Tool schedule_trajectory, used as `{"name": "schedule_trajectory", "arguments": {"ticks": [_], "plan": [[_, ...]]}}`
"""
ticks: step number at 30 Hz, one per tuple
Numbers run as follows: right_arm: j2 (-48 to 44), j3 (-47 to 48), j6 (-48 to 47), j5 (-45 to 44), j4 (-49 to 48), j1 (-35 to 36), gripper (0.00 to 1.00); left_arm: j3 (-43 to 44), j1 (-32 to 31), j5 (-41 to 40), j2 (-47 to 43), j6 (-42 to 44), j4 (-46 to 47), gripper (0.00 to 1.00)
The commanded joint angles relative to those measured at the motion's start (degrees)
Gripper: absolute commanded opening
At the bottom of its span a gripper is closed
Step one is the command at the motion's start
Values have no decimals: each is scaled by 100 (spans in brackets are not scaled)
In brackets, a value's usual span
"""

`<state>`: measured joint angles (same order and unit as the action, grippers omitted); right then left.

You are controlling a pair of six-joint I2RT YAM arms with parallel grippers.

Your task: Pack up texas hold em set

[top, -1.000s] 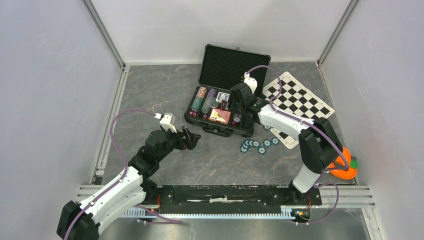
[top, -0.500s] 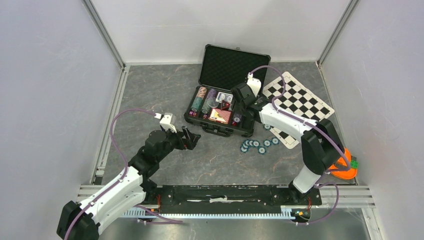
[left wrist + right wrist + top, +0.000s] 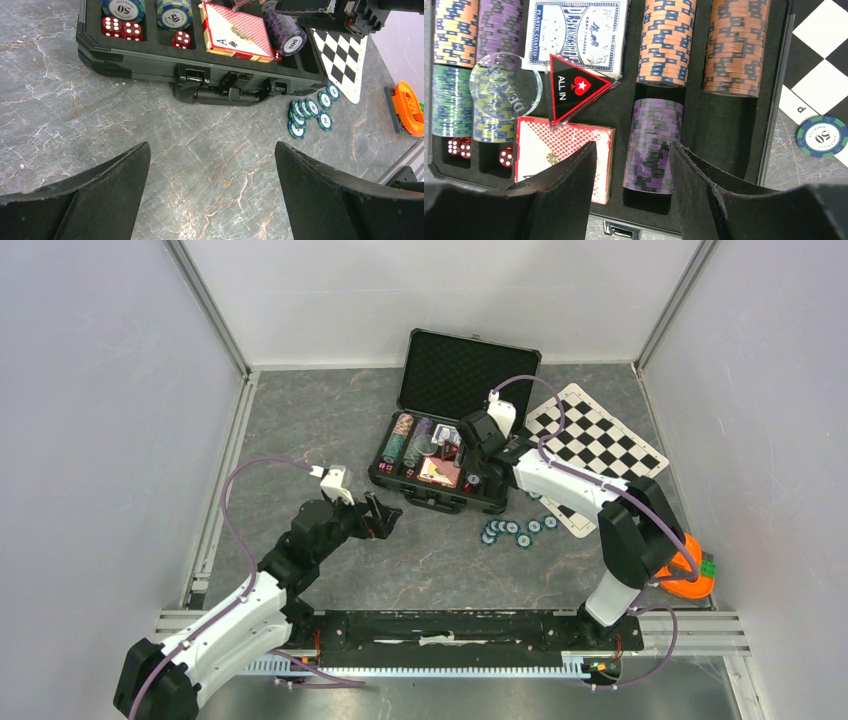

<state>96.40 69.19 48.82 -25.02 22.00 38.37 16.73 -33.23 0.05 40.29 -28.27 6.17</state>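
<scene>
While right jaws gape over purple chips [image 3: 653, 145], left jaws gape above table [image 3: 210, 150], clear of case [image 3: 150, 60].

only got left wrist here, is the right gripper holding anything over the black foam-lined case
observer: No. The right gripper is open and empty, above the row of purple striped chips.
operator: room left for the loose teal chips
observer: Yes. The right-hand end slot holds brown striped chips at its far end only; its near half is bare foam.
operator: blue card deck in yet
observer: Yes, in the far middle compartment, with a black triangular all-in marker overlapping its near edge.
</scene>
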Motion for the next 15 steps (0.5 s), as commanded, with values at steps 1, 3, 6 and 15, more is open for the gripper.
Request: {"name": "schedule_trajectory", "arguments": {"ticks": [1, 3, 6, 15], "plan": [[101, -62, 169, 32, 51, 61, 61, -12, 9, -60, 49, 118, 285, 100], [85, -66, 176, -26, 93, 76, 60, -12, 10, -67, 62, 121, 288, 100], [34, -86, 207, -155, 209, 89, 61, -12, 10, -54, 73, 112, 288, 100], [-82, -336, 390, -237, 386, 179, 58, -3, 8, -33, 72, 111, 283, 100]]}}
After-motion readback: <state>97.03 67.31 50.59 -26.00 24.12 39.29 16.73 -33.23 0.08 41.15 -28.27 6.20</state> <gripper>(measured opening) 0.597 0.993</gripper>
